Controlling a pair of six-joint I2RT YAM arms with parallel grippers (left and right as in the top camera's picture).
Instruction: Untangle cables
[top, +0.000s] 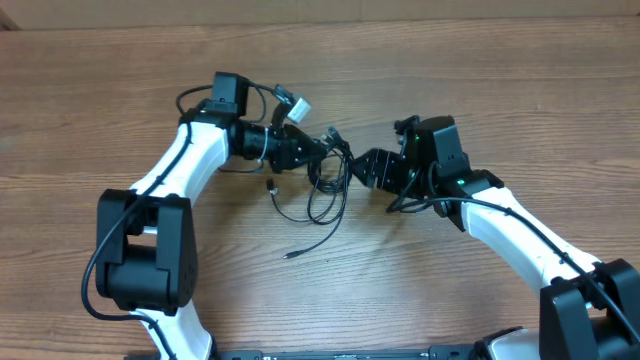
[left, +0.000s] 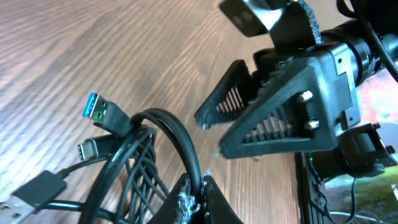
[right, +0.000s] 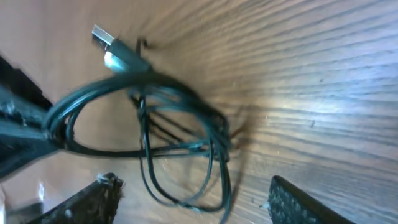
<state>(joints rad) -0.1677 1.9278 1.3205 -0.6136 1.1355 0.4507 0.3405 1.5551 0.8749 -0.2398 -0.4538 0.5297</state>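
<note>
Cables (top: 322, 195): several thin black cords bunched in overlapping loops. They sit about mid-table on the wooden table (top: 500, 80), well away from its far edge. Part of the bunch is lifted and part lies on the wood, and one loose end (top: 290, 255) trails toward the near edge.

Left gripper (left: 196, 190): clamped tight on the bunch where the loops gather.

Right gripper (right: 199, 202): fingers well apart and holding nothing. It faces the left one, just beside the hanging loops.

Plugs: a blue-tongued USB plug (left: 99, 112) and a slimmer dark plug (left: 93, 149) stick out of the bundle.

Risks (judged):
- The loops hang close together, so a closing right gripper could catch two or three strands instead of one. A pull would then tighten the tangle rather than free it.
- A plug could snag in a loop as a cord is drawn through.
- The two sets of fingers sit close, so a misjudged reach could knock them together.

Hidden or unclear:
- How many cords there are.
- Which strand joins which plug.
- The crossing inside the left grip.
- The right wrist view is blurred.
- The lower loops are cut off in the left wrist view.
</note>
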